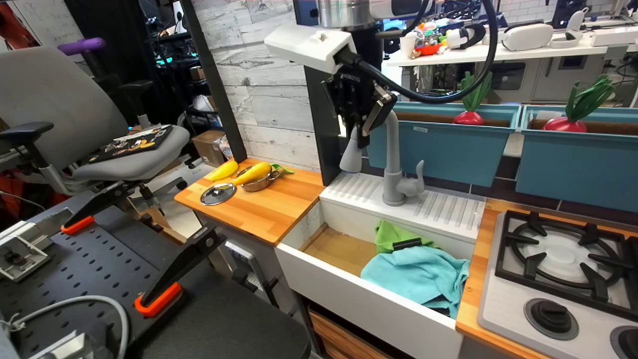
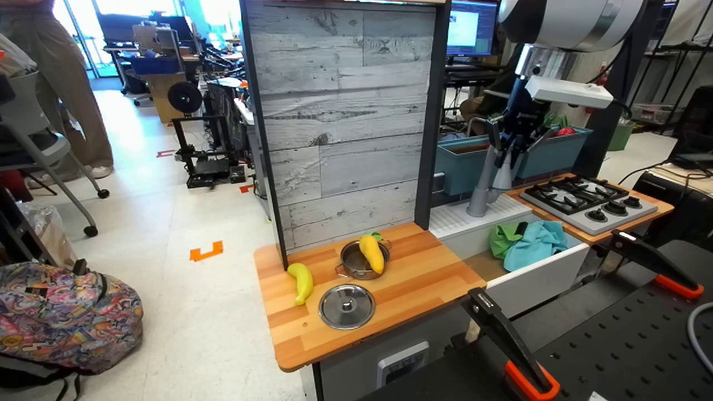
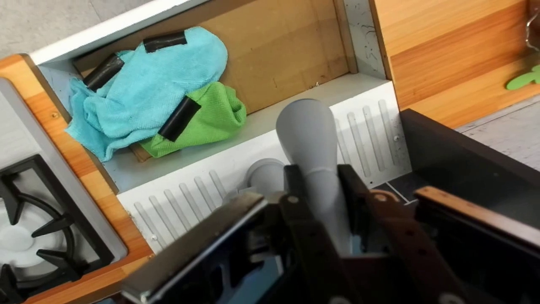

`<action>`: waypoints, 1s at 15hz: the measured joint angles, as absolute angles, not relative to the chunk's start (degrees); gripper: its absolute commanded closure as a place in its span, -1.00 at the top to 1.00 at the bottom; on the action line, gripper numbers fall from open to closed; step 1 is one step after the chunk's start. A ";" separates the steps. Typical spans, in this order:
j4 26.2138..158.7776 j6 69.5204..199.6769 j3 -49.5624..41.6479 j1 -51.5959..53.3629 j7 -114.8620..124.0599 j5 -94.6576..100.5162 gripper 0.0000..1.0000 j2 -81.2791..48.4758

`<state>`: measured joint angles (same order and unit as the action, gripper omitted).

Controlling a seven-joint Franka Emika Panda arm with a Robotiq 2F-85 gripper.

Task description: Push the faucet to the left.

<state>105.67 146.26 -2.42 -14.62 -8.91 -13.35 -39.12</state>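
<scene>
The grey faucet [image 1: 393, 154] stands upright on the white ribbed ledge behind the sink [image 1: 369, 309]; it also shows in an exterior view [image 2: 480, 195]. Its small lever [image 1: 417, 182] is on the base. Its spout head [image 3: 308, 131] hangs downward, off to one side of the post. My gripper [image 3: 318, 171] is around the spout just above the flared head, one finger on each side, both appearing to touch it. In both exterior views the gripper [image 1: 361, 135] [image 2: 504, 153] is above the ledge at the spout. The top of the arch is hidden behind the gripper.
Blue [image 1: 418, 271] and green [image 1: 394, 234] cloths lie in the sink. A stove [image 1: 548, 279] is on one side. A wooden counter [image 2: 401, 301] with a pot [image 2: 356, 267], lid [image 2: 346, 306] and banana [image 2: 302, 284] is on the other. Blue planters [image 1: 438, 149] and a dark post [image 1: 321, 124] stand close behind.
</scene>
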 measured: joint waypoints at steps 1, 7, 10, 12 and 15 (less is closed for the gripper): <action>105.59 146.26 -2.32 -14.62 -8.36 -13.42 -0.96 -39.16; 104.58 146.25 -0.50 -15.06 -4.38 -16.83 -0.96 -39.78; 102.86 146.77 1.38 -15.70 -3.94 -20.51 -0.96 -40.81; 101.96 147.18 2.05 -15.96 -3.59 -22.02 -0.96 -41.41; 101.83 147.18 2.41 -16.40 -3.20 -22.94 -0.96 -41.49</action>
